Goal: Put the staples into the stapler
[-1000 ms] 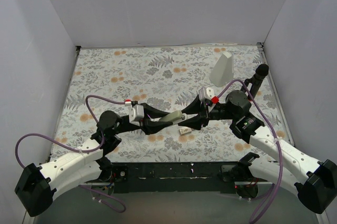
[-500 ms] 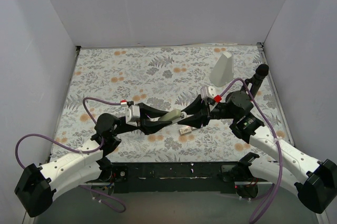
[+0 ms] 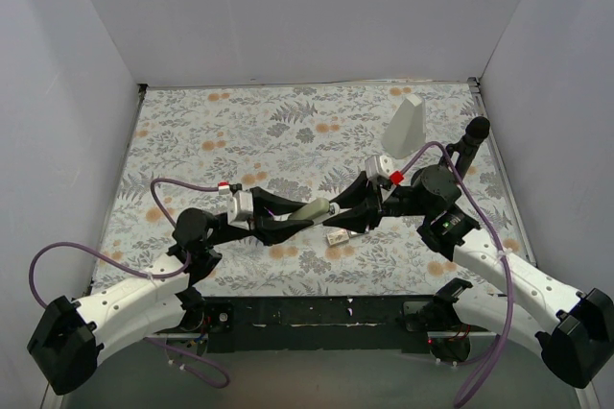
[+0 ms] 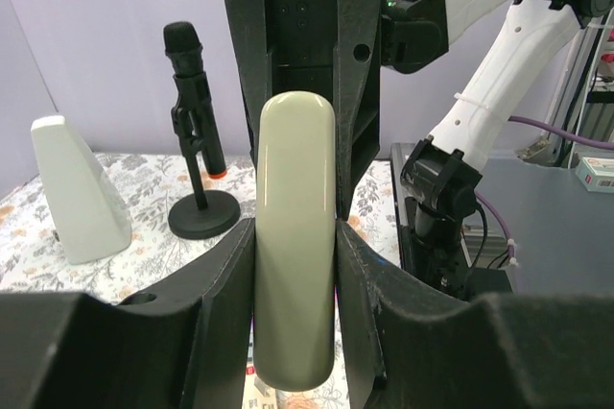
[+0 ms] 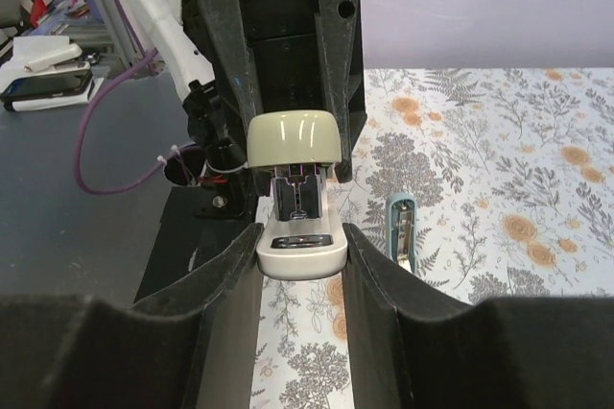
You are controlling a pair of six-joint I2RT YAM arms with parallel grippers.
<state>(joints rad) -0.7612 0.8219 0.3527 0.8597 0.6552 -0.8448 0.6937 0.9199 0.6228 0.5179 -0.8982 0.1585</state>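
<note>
Both grippers hold a beige/olive stapler (image 3: 309, 212) in the air over the middle of the floral mat. My left gripper (image 3: 291, 221) is shut on its rounded top arm (image 4: 295, 236). My right gripper (image 3: 343, 217) is shut on its pale base (image 5: 300, 251), and the stapler is hinged open between them. The light blue stapler (image 5: 401, 227) lies on the mat beneath my left gripper, its silver channel showing. A small pale thing (image 3: 338, 236) lies on the mat below the grippers; I cannot tell if it is the staples box.
A tall white wedge block (image 3: 405, 127) stands at the back right, also in the left wrist view (image 4: 79, 193). A black stand with a round base (image 3: 470, 140) is beside it near the right wall. The mat's near edge meets a black strip (image 3: 317, 311).
Both grippers, with the beige stapler between them, have risen slightly. My right gripper has closed further; the left grip is unchanged.
</note>
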